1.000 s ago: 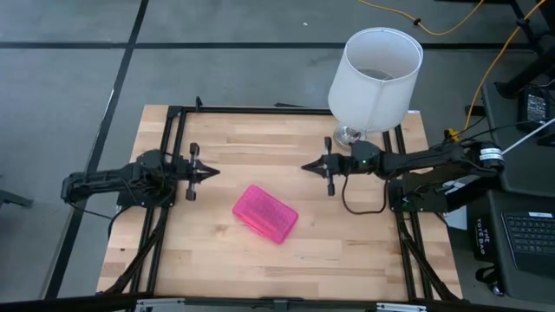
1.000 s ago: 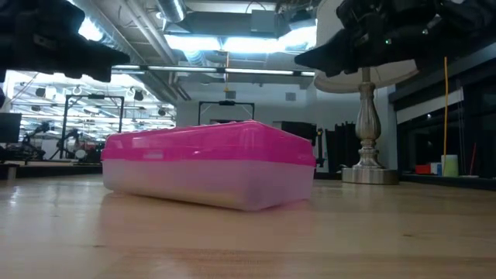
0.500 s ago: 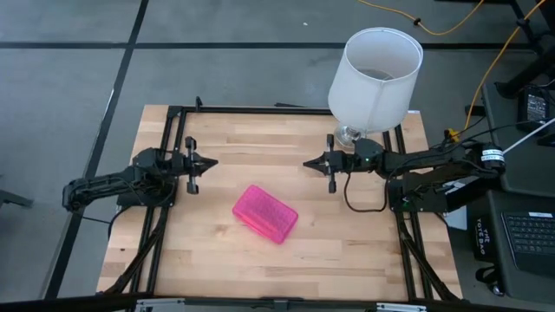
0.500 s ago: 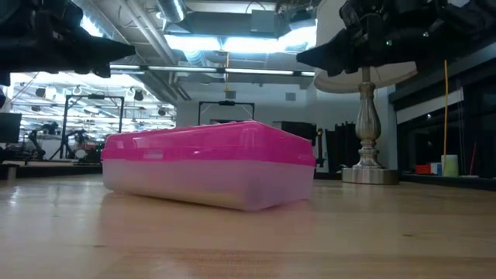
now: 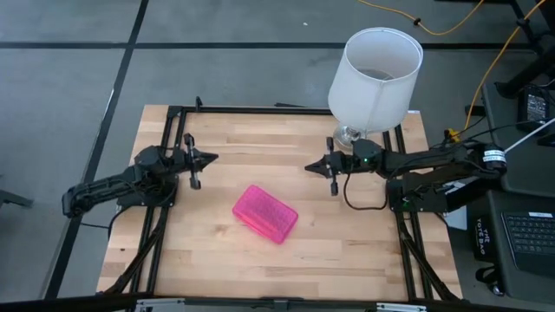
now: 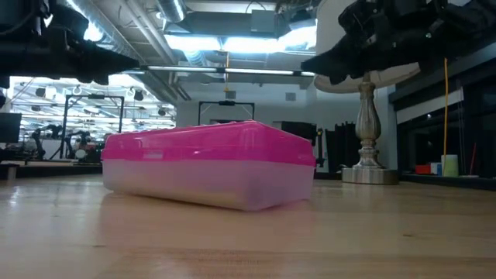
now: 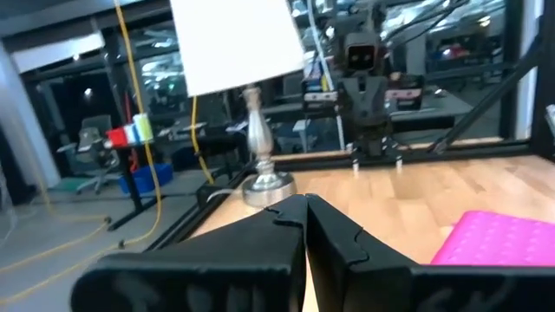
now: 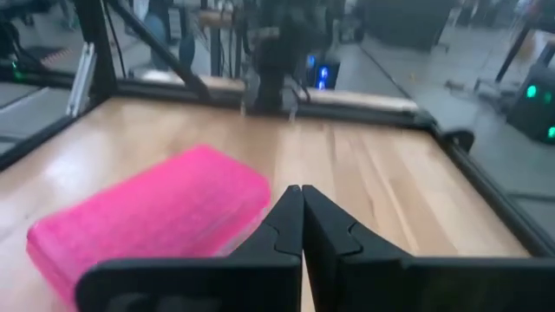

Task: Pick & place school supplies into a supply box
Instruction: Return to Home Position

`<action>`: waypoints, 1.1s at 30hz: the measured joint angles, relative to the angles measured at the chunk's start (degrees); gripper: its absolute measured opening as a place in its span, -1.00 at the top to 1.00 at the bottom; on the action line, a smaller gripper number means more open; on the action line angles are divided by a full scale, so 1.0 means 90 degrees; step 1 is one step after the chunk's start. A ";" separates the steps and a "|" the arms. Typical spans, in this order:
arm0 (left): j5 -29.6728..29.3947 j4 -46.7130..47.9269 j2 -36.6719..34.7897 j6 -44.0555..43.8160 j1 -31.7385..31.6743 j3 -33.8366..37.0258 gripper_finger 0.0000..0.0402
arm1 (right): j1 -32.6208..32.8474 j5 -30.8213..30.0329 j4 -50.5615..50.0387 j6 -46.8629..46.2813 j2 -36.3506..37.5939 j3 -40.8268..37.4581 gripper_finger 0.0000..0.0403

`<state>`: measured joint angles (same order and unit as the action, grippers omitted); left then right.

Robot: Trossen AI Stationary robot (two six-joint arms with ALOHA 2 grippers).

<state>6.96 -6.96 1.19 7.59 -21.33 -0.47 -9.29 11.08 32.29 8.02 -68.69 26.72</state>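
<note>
High view: left claw [image 5: 212, 159] and right claw [image 5: 309, 166] both tightly closed, empty, clear of the pink supply box [image 5: 265, 213].

One pink box [image 5: 265, 213] lies on one wooden table [image 5: 260, 139]. One white lamp [image 5: 375, 74] stands there. Two robot arms: left arm [image 5: 108, 185], right arm [image 5: 434, 159].
</note>
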 joint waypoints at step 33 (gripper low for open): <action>0.0124 0.0277 0.0002 -0.0541 -0.0356 0.0000 0.98 | -0.0307 -0.0507 -0.0470 -0.0738 0.4625 -0.2926 0.99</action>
<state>8.08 -4.47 1.21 2.72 -24.53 -0.47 -12.05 6.51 28.06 1.38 -27.06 0.38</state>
